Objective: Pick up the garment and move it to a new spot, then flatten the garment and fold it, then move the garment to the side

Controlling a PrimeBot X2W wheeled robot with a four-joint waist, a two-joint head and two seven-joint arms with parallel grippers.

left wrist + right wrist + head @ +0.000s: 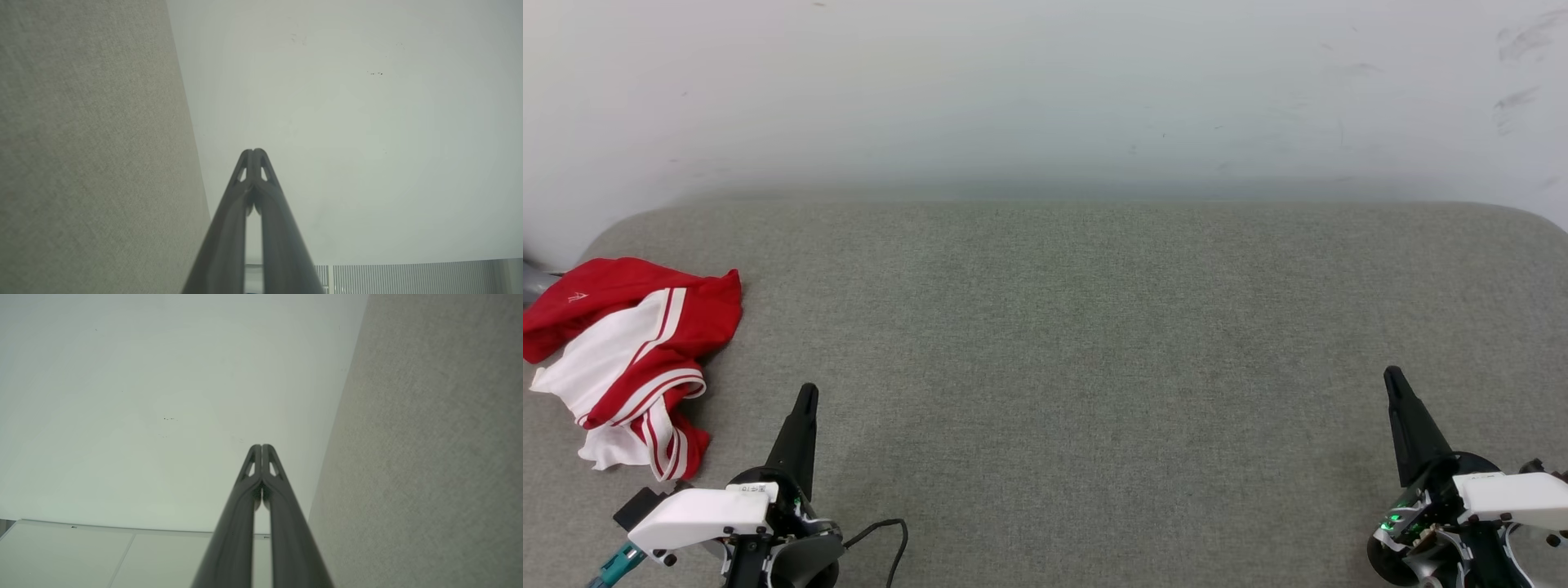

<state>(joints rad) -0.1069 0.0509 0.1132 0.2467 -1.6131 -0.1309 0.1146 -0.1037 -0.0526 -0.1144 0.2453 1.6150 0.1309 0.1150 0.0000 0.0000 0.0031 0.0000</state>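
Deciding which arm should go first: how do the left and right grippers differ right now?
The left gripper sits close beside the crumpled garment, not touching it; the right gripper is far across the grey surface from it. A black cable loops by the left gripper's base; green lights glow at the right gripper's base. Both are shut, empty, and point toward the wall.

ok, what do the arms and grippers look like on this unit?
The left gripper and right gripper each have two long dark fingers tapering to a point, with small triangular cut-outs near the tips. Behind each is a white housing. The left side carries a small printed label, a loose black cable and a teal connector; the right shows green lights.
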